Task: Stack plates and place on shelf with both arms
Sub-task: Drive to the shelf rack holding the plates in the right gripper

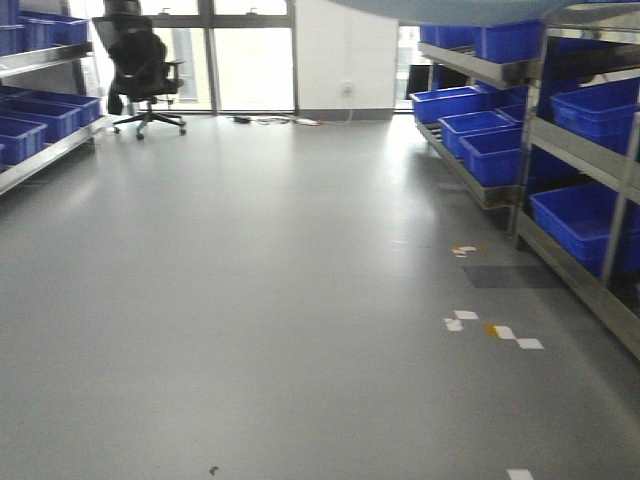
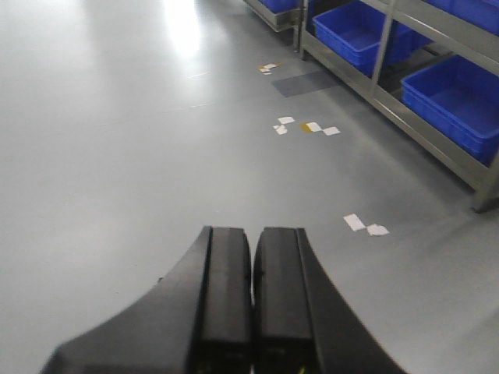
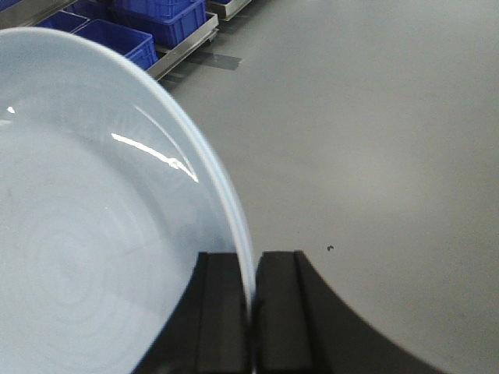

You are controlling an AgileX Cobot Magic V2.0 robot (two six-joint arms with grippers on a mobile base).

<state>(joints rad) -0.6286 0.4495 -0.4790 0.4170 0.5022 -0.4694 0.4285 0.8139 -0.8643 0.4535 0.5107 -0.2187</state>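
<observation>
Right claw is pinching the rim of a plate - both fingers pressed onto the edge, rim running up between them. The plate is pale bluish-white and glossy, and fans out up and to the left of the claw in the right wrist view, filling most of that side. It's held in the air over the floor, not resting on anything. Can't tell if a second plate is stacked under it.

Left claw is pressed together with nothing between the fingers, hanging over bare floor.

Floor: grey, smooth, takes up most of every view.

Steel rack: ahead and to the right of the left claw, well apart from it. Blue crates sit on its low levels. More racks with crates line both sides of the front view.

Office chair - black, far end of the room by the windows.

Tape marks: small white and yellow patches on the floor, ahead-right of the left claw, between it and the rack.

Dark speck on the floor, just right of the right claw.
</observation>
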